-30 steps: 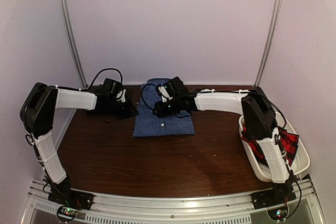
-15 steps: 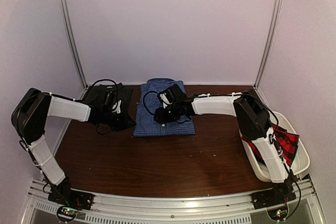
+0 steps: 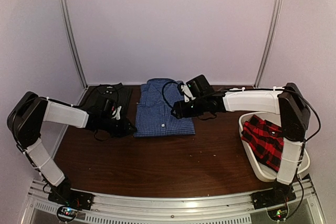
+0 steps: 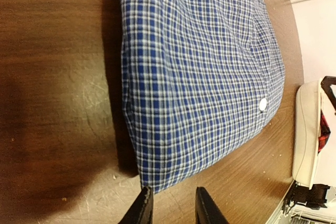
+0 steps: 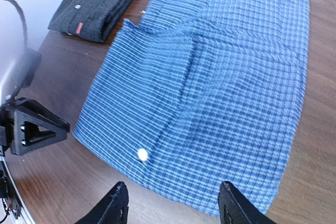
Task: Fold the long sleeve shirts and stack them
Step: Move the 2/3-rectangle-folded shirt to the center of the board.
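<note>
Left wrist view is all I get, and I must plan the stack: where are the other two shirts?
Observer: The dark charcoal shirt lies folded on the table, left of the blue gingham shirt.
Operator: And the red one?
Observer: The red-and-black plaid shirt lies unfolded in the white tub at the table's right edge.
Operator: Where is the right claw?
Observer: The right claw hangs open above the blue gingham shirt, gripping nothing.
</note>
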Robot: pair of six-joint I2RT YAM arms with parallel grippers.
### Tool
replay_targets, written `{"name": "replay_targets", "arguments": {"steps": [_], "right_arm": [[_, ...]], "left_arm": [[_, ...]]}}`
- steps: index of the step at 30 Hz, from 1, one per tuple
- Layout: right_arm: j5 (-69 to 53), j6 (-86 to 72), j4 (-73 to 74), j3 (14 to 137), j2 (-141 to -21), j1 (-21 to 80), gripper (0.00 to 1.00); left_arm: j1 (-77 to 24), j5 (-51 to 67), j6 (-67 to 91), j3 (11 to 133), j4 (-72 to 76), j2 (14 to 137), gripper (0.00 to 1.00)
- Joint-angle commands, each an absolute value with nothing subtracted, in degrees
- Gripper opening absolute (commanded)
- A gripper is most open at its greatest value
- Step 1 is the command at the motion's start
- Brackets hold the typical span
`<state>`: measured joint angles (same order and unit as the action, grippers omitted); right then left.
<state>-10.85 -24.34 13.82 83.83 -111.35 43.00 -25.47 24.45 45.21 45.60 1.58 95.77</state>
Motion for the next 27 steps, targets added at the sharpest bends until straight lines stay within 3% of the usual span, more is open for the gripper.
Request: {"name": "replay_targets", "arguments": {"steps": [1, 7, 27], "right_arm": [[-9.05, -25.9, 11.47, 73.85, -106.53, 39.99, 0.58], [-10.34, -26.5, 9.19, 66.15, -103.96, 37.36, 0.52], [-15.18, -26.83, 7.11, 63.29, -109.76, 36.91, 0.39]], "left_arm": [[-26.64, 23.89, 45.96, 43.61, 3.68, 93.74, 0.3], [-27.03, 21.43, 46.13, 42.52, 3.33, 93.76, 0.3], [-27.51, 20.26, 45.71, 46.01, 3.43, 99.01, 0.29]]}}
